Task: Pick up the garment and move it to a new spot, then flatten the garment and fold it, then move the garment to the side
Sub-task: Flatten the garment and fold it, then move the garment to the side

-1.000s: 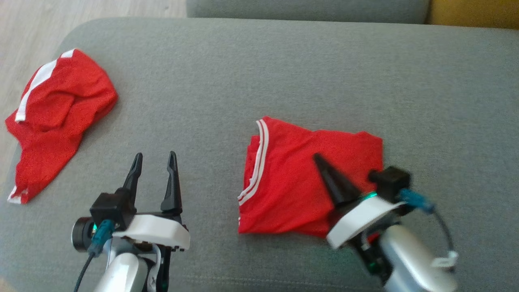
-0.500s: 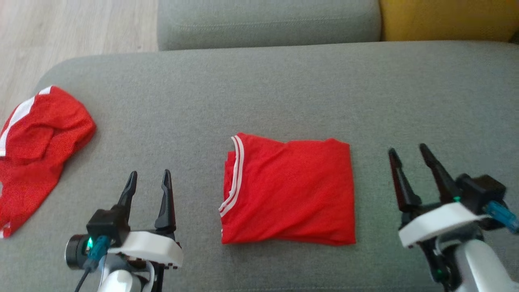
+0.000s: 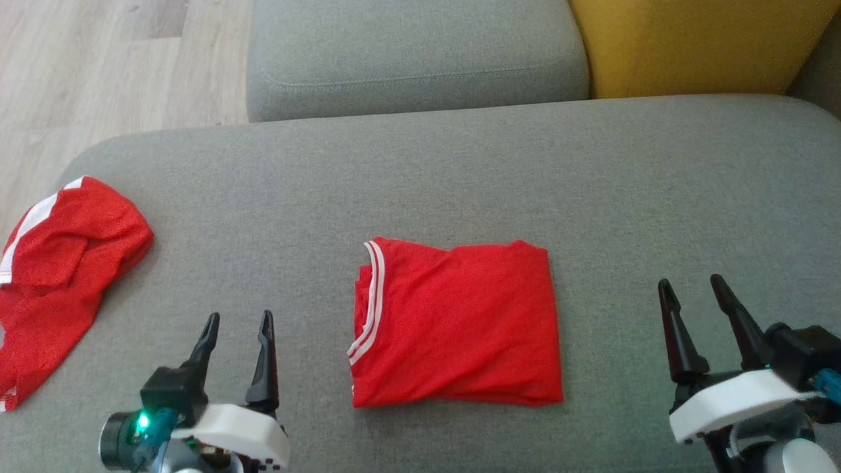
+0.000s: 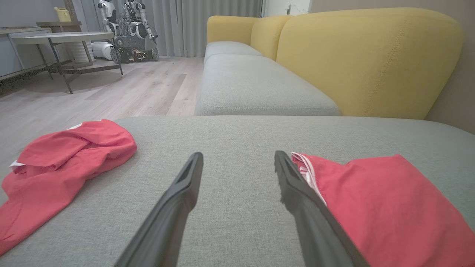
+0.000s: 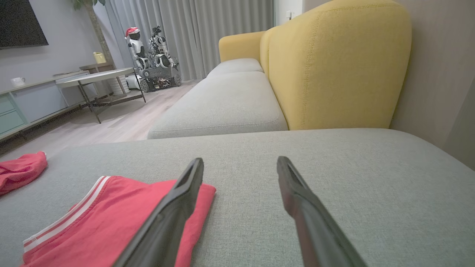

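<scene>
Centrally, folded red garment (image 3: 460, 328) flat on sofa (image 3: 460, 171), left gripper (image 3: 238, 315), right gripper (image 3: 690, 282) flanking it — both spread, empty

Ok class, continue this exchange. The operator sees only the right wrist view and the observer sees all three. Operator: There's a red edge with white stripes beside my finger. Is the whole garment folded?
Observer: Yes. The head view shows the folded garment as a neat rectangle lying flat on the cushion, with nothing touching it.
Operator: What about the other arm?
Observer: The left gripper is open and empty, just to that garment's left.
Operator: And the red scrap far to my left?
Observer: That's a second, crumpled garment with a white band, lying at the cushion's left end.
</scene>
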You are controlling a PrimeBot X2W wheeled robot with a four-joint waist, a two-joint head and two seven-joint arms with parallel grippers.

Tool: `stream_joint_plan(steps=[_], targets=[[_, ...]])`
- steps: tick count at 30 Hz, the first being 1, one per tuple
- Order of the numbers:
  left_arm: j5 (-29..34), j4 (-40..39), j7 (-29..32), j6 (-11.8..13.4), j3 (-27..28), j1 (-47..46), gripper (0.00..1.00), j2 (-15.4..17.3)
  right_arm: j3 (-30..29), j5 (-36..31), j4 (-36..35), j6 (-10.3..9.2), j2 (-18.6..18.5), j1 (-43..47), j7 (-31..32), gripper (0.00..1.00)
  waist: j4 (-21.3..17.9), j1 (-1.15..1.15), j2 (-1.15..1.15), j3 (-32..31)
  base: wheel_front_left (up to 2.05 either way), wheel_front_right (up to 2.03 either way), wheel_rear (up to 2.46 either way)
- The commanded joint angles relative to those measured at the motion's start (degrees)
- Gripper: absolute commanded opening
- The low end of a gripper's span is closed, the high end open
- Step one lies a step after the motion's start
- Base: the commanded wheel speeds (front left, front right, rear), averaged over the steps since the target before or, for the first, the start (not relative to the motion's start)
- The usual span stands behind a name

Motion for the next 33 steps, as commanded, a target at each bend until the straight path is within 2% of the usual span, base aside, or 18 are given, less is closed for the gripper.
stream_joint_plan(steps=[1,10,33], targets=[[-0.17,-2.03,-0.13,0.5,1.85,-1.83,1.0,1.25,0.77,-0.95,-2.75,-0.05,-0.3,-1.11,0.27,1.0,0.12,0.0,0.0,-0.23,0.0,0.0,0.0],[1.33,-2.5,0.7,2.5,1.55,0.01,1.0,2.34,0.75,-2.98,-3.44,-0.05,0.16,0.24,0.92,1.0,0.6,0.0,0.0,-1.42,0.0,0.0,0.0],[1.85,-3.25,1.47,3.85,0.7,0.27,1.0,3.47,-0.18,-4.72,-2.91,-0.05,1.35,0.61,1.4,1.0,1.06,0.0,0.0,-1.47,0.0,0.0,0.0]])
